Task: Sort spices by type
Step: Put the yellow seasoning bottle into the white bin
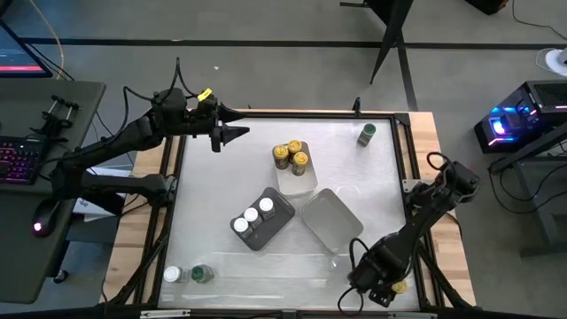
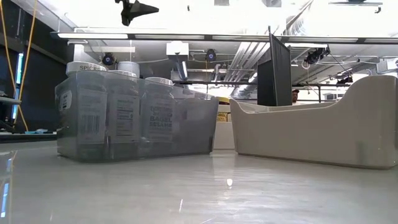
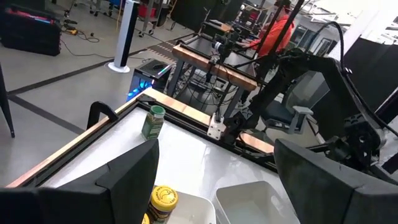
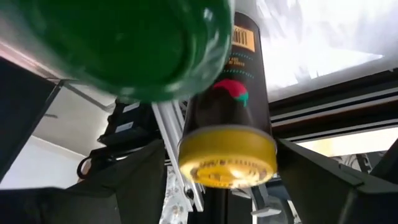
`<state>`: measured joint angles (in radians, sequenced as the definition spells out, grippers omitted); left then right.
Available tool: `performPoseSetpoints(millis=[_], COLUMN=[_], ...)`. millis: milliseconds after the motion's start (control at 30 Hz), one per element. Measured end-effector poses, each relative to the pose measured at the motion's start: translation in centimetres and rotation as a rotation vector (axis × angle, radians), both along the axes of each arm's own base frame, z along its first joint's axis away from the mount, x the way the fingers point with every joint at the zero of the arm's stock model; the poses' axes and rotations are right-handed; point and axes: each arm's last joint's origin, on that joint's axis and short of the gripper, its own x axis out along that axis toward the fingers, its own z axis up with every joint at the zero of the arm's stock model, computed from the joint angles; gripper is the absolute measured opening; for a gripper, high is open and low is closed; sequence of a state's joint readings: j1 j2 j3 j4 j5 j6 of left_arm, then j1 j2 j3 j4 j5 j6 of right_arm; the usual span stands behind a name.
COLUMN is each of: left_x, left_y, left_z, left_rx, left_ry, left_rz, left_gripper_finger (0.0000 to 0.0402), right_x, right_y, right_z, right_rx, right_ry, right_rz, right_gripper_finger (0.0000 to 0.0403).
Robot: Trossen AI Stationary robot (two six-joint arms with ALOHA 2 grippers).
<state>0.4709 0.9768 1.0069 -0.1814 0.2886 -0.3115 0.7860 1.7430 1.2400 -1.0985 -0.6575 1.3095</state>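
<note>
My right gripper (image 1: 376, 291) sits low at the counter's (image 1: 354, 177) near right corner, its fingers spread around a yellow-lidded jar (image 4: 227, 124), with a green-lidded jar (image 4: 124, 43) just beside it. My left gripper (image 1: 237, 133) hangs wide and empty over the far left. Three yellow-lidded spices (image 1: 291, 154) fill the white tray (image 1: 297, 179); three white-lidded ones (image 1: 252, 215) fill the grey tray (image 1: 275, 221).

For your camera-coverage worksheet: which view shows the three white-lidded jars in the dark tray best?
The high view: all three white-lidded jars show from above, lined up in the dark tray. The low view shows them only side-on through the tray's wall, overlapping. Neither wrist view shows them.
</note>
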Motion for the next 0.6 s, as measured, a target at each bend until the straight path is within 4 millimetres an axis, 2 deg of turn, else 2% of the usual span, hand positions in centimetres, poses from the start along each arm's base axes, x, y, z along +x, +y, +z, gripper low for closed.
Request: performPoseSetpoints(millis=[233,467,600], left_x=[0.0,0.0,0.0], left_y=[0.0,0.0,0.0], left_z=[0.0,0.0,0.0], left_rx=[0.001,0.007,0.008], left_ry=[0.0,0.001,0.002], left_rz=[0.0,-0.001,-0.001], left_gripper_finger=[0.0305,0.0305,0.0305], right_x=[0.2,0.0,0.0], right_y=[0.2,0.1,0.2], right_z=[-0.9,-0.9,-1.2], right_rx=[-0.018,-0.034,-0.037], right_ry=[0.024,0.047,0.082], right_rz=[0.003,0.0,-0.011], right_gripper_finger=[0.0298,0.0298,0.0286])
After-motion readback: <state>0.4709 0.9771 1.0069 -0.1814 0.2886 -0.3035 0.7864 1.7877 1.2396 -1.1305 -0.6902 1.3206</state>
